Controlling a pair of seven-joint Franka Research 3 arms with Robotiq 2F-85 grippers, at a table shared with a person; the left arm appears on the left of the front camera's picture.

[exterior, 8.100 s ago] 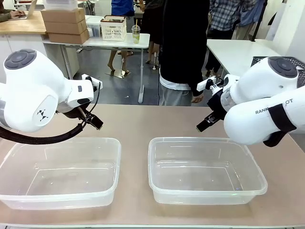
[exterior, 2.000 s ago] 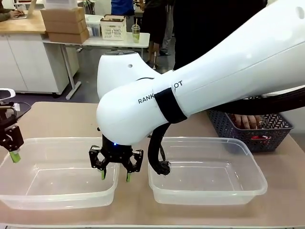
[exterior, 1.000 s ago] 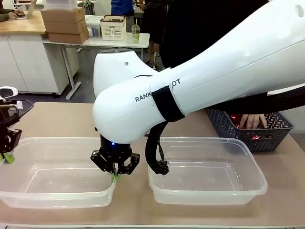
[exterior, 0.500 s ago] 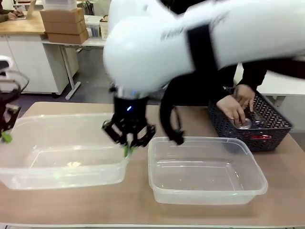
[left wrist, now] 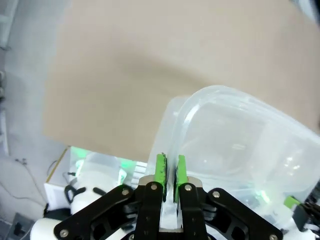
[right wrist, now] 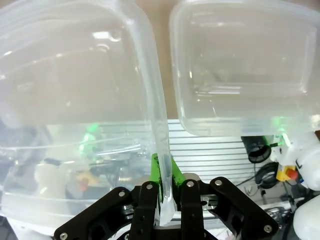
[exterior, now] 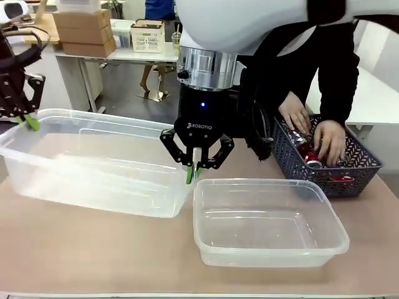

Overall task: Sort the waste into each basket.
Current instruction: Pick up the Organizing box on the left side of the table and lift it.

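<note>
Here's the tan table (exterior: 93, 255), its near strip smooth and bare. 1 clear tub (exterior: 268, 246) sits flat and upright on it, right of the middle, so take that as the landmark. Behind that tub and off to its right, a dark grey lattice basket (exterior: 352, 180) stands on the table too, just beside the tub's far right corner. Left of the landmark tub, a 2nd clear tub (exterior: 93, 180) is tilted, its lower end just beside the landmark's left rim. Whether that end touches the table, I can't tell.
</note>
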